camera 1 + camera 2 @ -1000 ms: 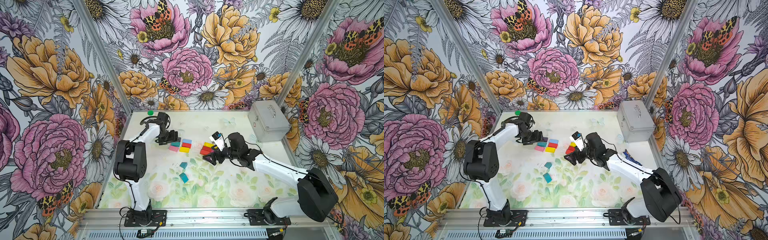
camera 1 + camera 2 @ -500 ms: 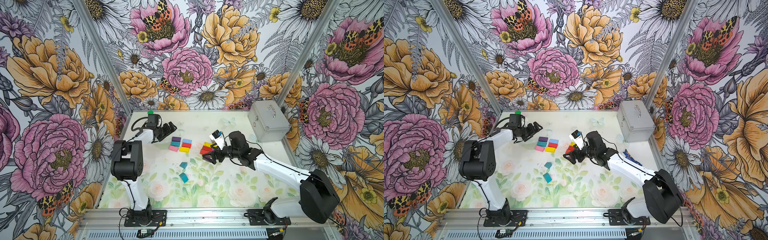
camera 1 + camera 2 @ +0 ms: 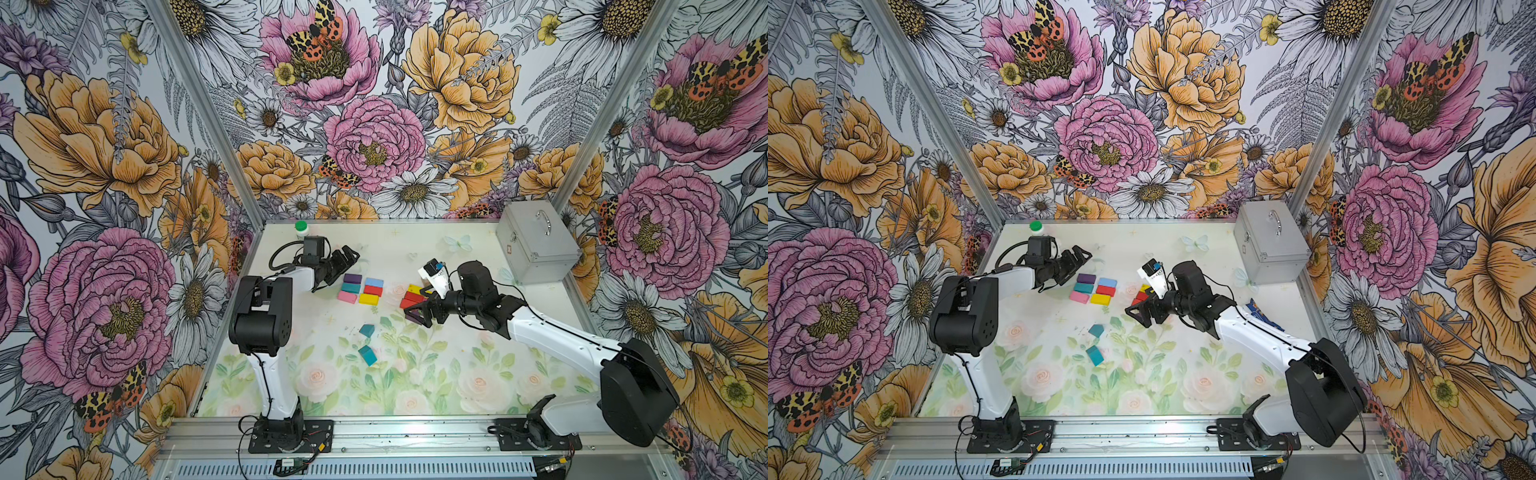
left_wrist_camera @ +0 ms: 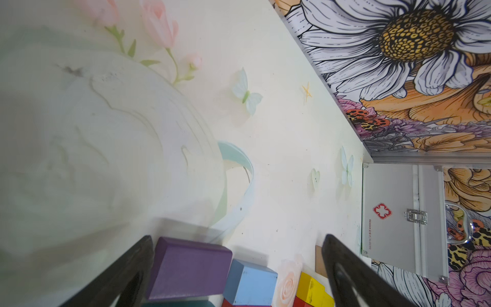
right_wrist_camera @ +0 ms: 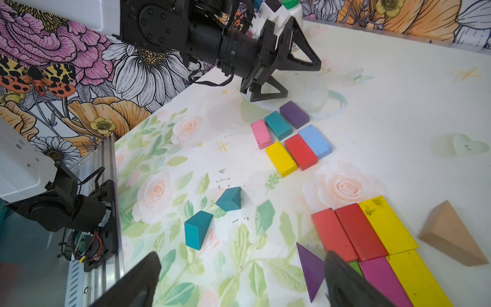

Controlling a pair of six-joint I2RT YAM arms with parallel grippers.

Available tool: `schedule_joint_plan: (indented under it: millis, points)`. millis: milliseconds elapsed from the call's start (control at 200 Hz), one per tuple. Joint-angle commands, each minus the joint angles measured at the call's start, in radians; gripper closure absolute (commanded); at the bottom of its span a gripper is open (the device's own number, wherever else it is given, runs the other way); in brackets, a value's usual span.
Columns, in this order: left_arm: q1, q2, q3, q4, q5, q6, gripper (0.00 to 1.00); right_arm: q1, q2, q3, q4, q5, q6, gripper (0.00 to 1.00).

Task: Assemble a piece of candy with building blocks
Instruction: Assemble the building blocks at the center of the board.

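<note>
Purple triangle [image 5: 311, 271], lower right of frame, long edge running up-frame, just beside one finger of spread-jawed right gripper [image 5: 241, 255]; left gripper [image 5: 303, 79] likewise spread, empty, well apart.

Floral tabletop [image 3: 457, 374]; six-brick grid [image 3: 370, 289]; two teal blocks [image 3: 368, 355]; red-yellow cluster [image 3: 413, 296]; silver case [image 3: 536, 245]; green-capped bottle [image 3: 301, 227]

Blocks [image 3: 372, 289] on table [image 3: 457, 365]; case [image 3: 536, 249] far-right corner

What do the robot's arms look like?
The left arm and right arm have smooth white tube-shaped links joined by chunky black motor housings. Thin black cables run along them. Each arm ends in black jaws shaped like open triangles.
</note>
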Motion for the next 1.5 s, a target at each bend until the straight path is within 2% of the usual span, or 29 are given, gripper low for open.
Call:
schedule_joint_plan:
  millis: [0,686,961,1496]
  points:
    - [-0.006,0.023,-0.051,0.104,-0.03,-0.038,0.01,-0.003,0.01,0.023,0.016,-0.018,0.008,0.04]
    - [-0.015,0.012,-0.276,0.302,-0.052,-0.07,0.01,-0.002,0.028,0.022,0.032,-0.03,0.021,0.04]
    - [-0.046,0.01,-0.316,0.32,-0.073,-0.048,0.01,0.0,0.027,0.019,0.035,-0.029,0.022,0.04]
    - [-0.098,0.037,-0.381,0.445,-0.121,-0.104,0.02,-0.001,0.03,0.019,0.035,-0.027,0.022,0.04]
